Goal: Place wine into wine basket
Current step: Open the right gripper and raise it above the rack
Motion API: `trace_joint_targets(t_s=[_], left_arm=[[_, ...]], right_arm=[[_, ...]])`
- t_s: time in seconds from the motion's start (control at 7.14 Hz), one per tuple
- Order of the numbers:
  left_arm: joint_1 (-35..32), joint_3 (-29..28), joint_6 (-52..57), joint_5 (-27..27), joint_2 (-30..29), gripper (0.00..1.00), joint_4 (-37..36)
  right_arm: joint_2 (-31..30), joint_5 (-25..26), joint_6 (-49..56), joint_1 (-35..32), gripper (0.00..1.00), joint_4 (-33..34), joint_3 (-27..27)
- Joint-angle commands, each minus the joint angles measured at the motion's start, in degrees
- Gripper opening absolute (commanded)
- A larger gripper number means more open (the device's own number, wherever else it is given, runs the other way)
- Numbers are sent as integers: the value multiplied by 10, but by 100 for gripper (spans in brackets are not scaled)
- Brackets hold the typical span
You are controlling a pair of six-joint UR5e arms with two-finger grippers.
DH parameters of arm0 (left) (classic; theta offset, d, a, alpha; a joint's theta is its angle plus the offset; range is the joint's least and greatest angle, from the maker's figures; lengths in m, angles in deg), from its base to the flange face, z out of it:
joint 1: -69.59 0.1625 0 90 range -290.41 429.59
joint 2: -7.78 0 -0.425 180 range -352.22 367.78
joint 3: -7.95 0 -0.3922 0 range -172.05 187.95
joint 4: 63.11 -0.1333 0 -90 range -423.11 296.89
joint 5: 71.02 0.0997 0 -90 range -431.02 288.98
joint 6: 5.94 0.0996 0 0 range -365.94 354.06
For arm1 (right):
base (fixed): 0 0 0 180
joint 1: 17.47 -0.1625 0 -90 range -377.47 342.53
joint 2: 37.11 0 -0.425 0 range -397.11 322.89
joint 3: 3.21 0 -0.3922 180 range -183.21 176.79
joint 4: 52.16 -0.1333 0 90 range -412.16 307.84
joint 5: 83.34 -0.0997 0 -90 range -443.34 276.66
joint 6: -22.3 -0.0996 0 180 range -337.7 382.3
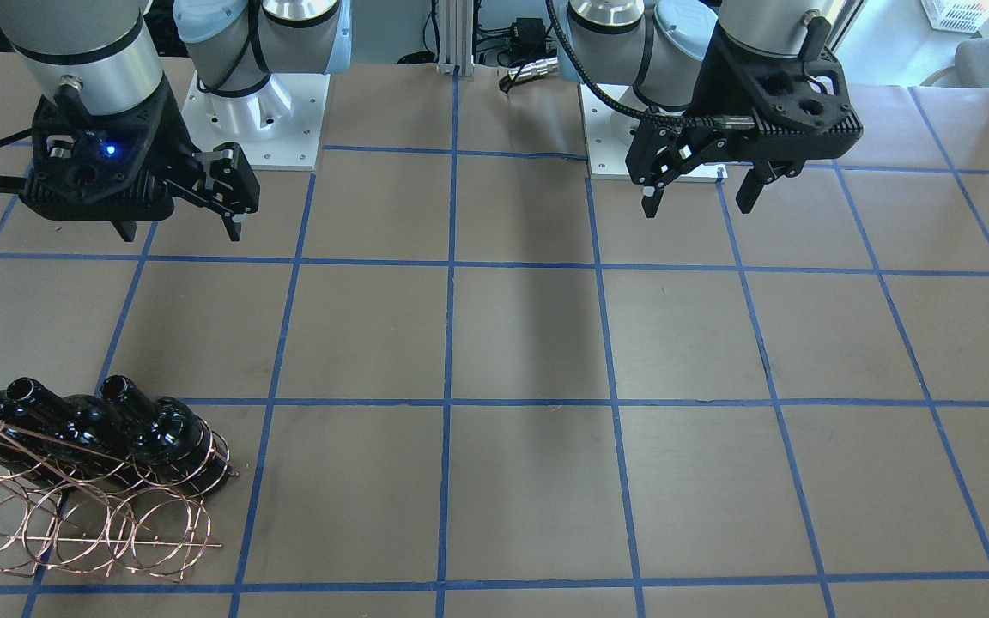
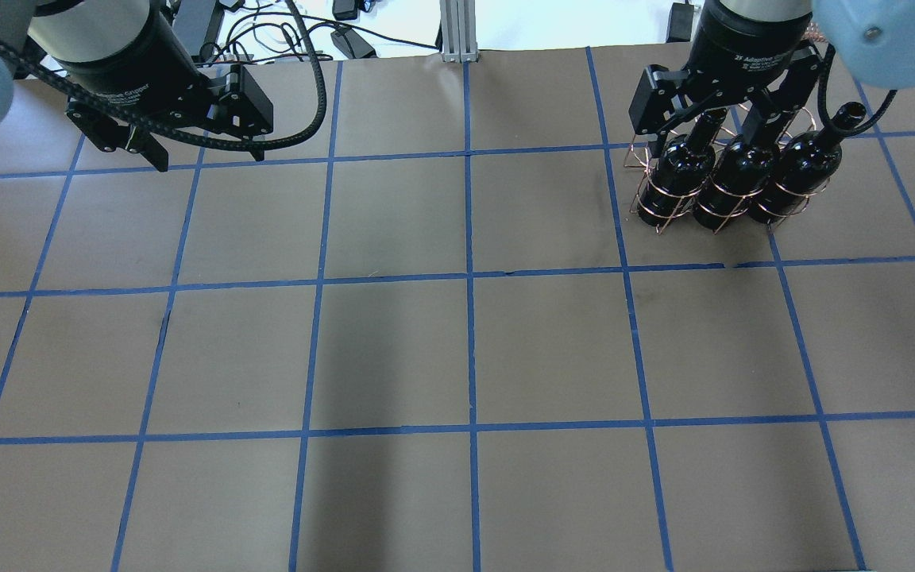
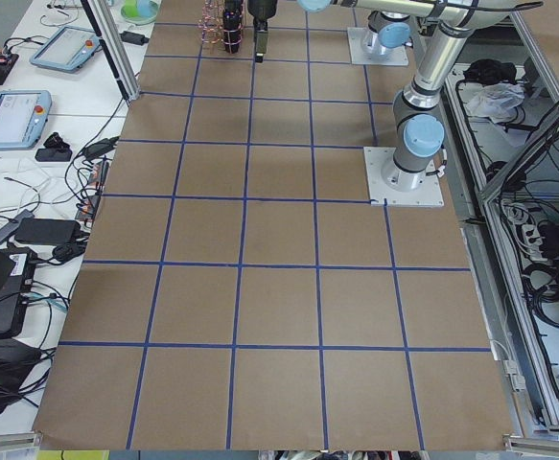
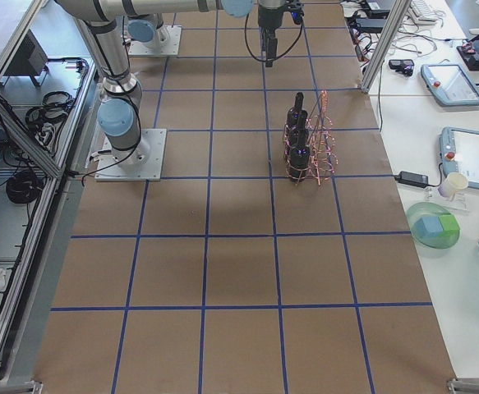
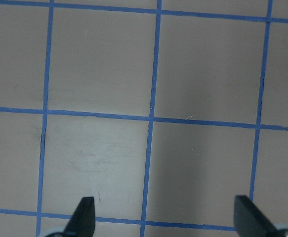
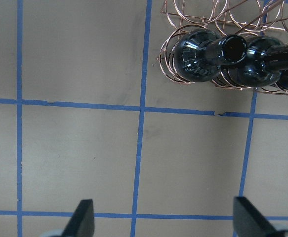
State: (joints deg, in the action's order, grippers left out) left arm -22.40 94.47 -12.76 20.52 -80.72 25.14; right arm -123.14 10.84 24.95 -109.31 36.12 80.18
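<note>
A: What covers the long desk [image 2: 394, 349]?
B: Brown paper, marked into squares by blue tape lines [image 2: 469, 286].
A: And the white side desk [image 4: 412, 123]?
B: A grey screen pendant with a red button [image 4: 450, 84], a second grey pendant [image 4: 472, 160] near it, and a white cup [image 4: 451, 182] just beside a round green tub [image 4: 435, 226].

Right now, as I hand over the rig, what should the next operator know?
Left gripper: open, empty, raised.
Right gripper: open, empty, raised, clear of the basket.
Bottles: all three stand upright in the basket, side by side in the row nearer the robot. The other row is empty.
Done: no loose bottle shows in any view.
Left: seemingly nothing.
</note>
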Motion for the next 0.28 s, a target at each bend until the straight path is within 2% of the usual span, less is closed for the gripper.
trace_joint_targets(t_s=[0.0,0.14], left_arm=[[0,0,0,0,0,100,0],[0,0,0,0,-1,100,0]], right_arm=[[1,-1,3,1,100,1,0],[2,-4,-1,1,100,2,0]])
